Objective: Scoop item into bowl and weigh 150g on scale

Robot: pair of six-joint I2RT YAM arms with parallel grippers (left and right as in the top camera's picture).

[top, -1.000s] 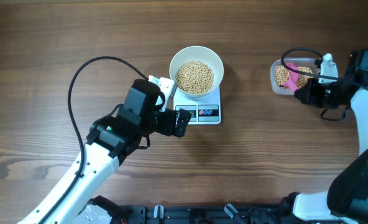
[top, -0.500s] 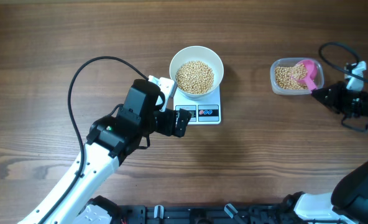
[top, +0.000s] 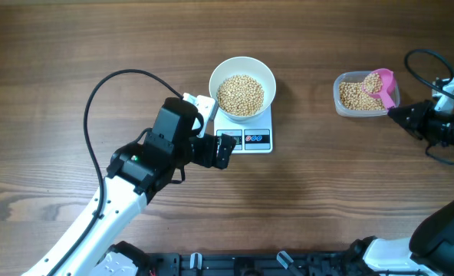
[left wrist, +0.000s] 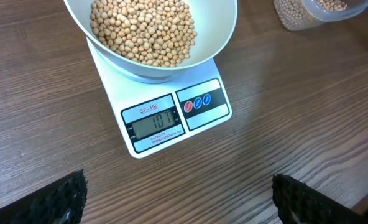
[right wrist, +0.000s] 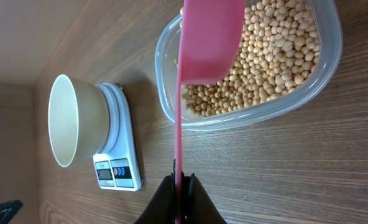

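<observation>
left end effector (left wrist: 181, 202): apart, scale (left wrist: 171, 118) just ahead | right end effector (right wrist: 179, 183): clamped on pink scoop (right wrist: 212, 37)

A brown wooden table (top: 327, 192) with two things on it

The top is dark brown, and its grain runs from left to right. Directly on it stands the white scale (top: 246, 140), near the middle and toward the far edge. A clear plastic tub (top: 337, 98) stands well apart from the scale, on the right side. Both sit flat on the wood.
</observation>
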